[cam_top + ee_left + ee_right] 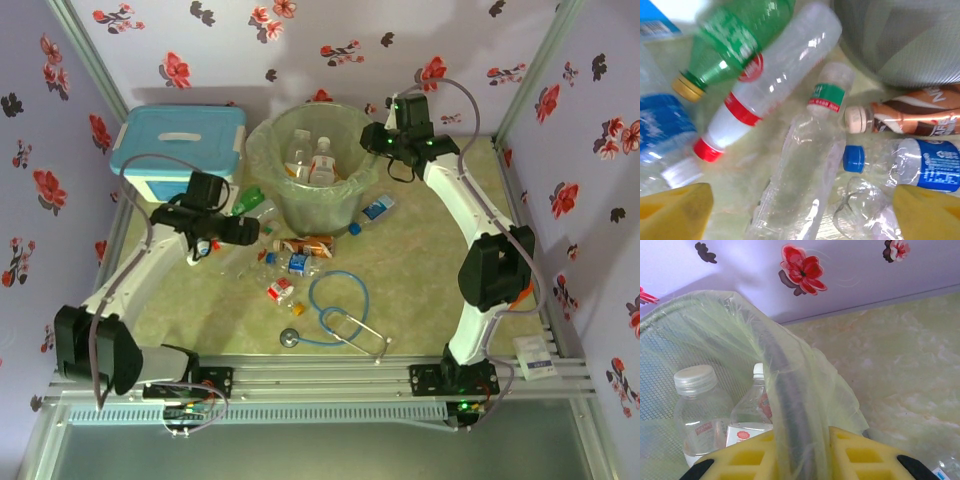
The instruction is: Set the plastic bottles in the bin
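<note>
Right gripper point(800, 452): two yellow pads point(860, 455) pinched on the rim of the bin point(325, 205), bag liner caught between them. The bin stands at the back, mid-table, with two clear bottles point(700, 412) inside.

Left gripper point(800, 192): fingers point(675, 210) spread wide above the loose pile at the bin's foot.

Pile count:
- one green bottle point(730, 40)
- one red-capped bottle point(775, 85)
- one green-labelled bottle point(805, 170), lying between the fingers
- one brown bottle point(915, 117)
- two blue-labelled bottles point(935, 162)

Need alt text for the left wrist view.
Open left gripper, yellow fingertips wide apart, above a crushed clear plastic bottle lying among others: green yellow-capped bottle, red-capped clear bottle, blue-capped bottle. Grey-green translucent bin top right.
</note>
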Available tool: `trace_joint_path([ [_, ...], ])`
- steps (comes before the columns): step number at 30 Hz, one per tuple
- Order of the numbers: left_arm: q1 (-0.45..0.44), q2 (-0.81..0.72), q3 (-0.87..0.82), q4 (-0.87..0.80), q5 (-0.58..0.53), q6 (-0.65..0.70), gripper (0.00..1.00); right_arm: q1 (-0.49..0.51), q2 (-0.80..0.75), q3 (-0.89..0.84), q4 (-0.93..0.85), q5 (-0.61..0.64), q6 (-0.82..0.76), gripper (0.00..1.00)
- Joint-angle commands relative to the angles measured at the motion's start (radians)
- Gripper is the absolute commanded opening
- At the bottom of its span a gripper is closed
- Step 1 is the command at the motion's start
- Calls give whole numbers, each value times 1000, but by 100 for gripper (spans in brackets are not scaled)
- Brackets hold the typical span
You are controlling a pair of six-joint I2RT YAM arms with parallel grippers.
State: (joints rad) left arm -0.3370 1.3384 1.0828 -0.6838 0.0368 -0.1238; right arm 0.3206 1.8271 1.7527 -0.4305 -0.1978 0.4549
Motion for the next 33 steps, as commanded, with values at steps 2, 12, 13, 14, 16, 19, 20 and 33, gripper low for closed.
trace_joint_path([
  [2,-7,77,-78,76,-13,7,100,-9,-32,-15,-13,-8,1,26],
  [12,-16,293,-30,141,5,58,100,-8,-34,-19,-22,6,-7,26],
  [13,-16,314,-23,140,3,64,100,-9,-31,-19,-22,7,-8,26],
  [14,-17,330,-16,139,0,68,100,-9,-30,-17,-23,6,-7,26],
  [16,-17,363,-5,139,-2,72,100,-8,-26,-13,-27,6,-9,26],
  [19,-20,393,2,143,-3,72,96,-10,-24,-9,-28,10,-10,26],
  [20,-20,398,2,145,-5,72,93,-10,-25,-7,-28,9,-10,26],
  [33,-35,342,21,91,-11,60,65,-10,-17,1,-32,8,-10,26],
])
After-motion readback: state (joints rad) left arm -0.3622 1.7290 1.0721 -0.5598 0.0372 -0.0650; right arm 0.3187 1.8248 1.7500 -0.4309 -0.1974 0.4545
